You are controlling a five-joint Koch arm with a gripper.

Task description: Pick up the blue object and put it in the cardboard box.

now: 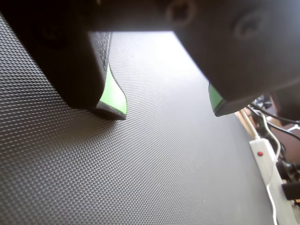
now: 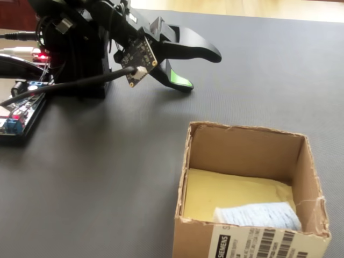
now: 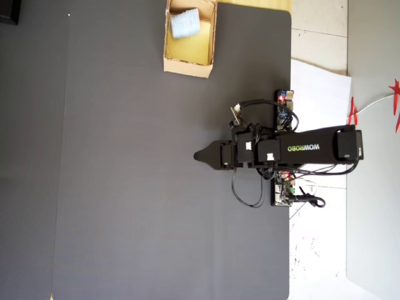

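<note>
The pale blue object (image 2: 259, 215) lies inside the cardboard box (image 2: 242, 130), against its near wall; from overhead the blue object (image 3: 185, 24) is in the box (image 3: 187, 66) at the mat's top edge. My gripper (image 2: 203, 71) hovers low over the bare mat beside the arm's base, well away from the box. In the wrist view the gripper (image 1: 166, 110) is open. Its green-padded fingertips (image 1: 114, 99) stand wide apart with only textured mat between them. Overhead, the gripper (image 3: 199, 156) points left.
A black textured mat (image 3: 125, 187) covers the table. Circuit boards and cables (image 2: 16, 115) lie beside the arm's base (image 2: 75, 59). A white power strip (image 1: 262, 154) and wires sit past the mat's edge. White sheets (image 3: 319, 81) lie to the right of the mat.
</note>
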